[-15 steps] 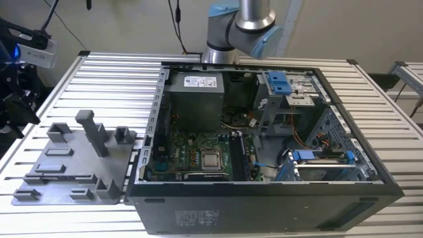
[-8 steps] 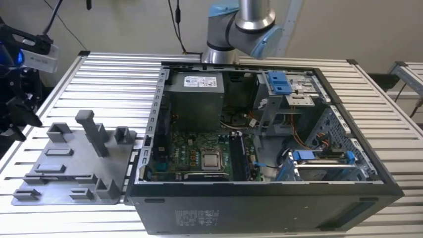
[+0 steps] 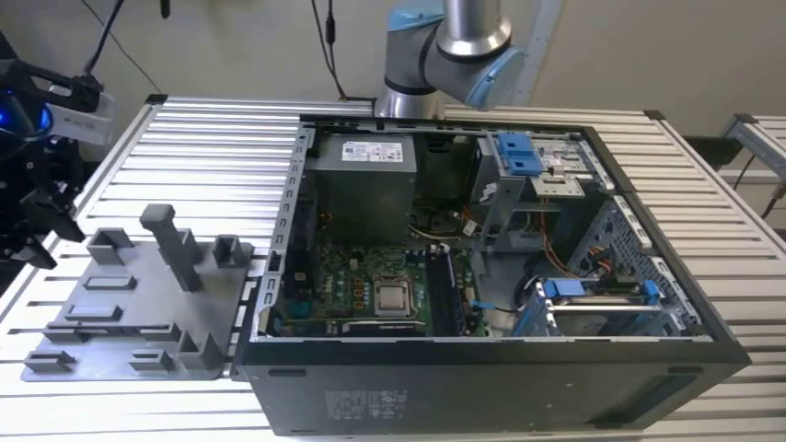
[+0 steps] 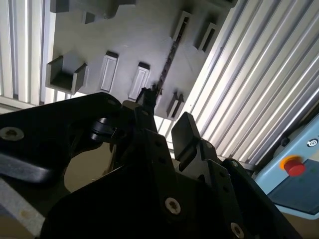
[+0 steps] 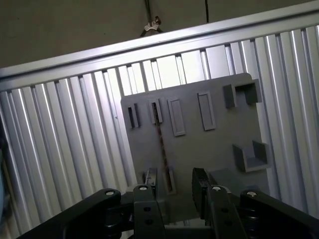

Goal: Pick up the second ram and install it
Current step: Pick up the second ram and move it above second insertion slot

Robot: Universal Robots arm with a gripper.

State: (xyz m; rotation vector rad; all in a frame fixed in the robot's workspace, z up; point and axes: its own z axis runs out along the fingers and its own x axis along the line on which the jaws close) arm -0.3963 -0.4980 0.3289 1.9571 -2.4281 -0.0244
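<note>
Your gripper (image 5: 175,185) is part open, empty, above second ram (image 5: 161,144), edge-up in grey tray (image 5: 219,144). Prob light, stiff, fragile: pinch flat faces mid-length.

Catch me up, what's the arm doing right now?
The arm's gripper hangs open over the grey fixture plate, which lies on the slatted table beside the open computer case. The second ram stands on edge in its holders on the plate. In the first wrist view it appears to run into the gap between the fingers, nearer one of them. It is not gripped or lifted yet.
</note>
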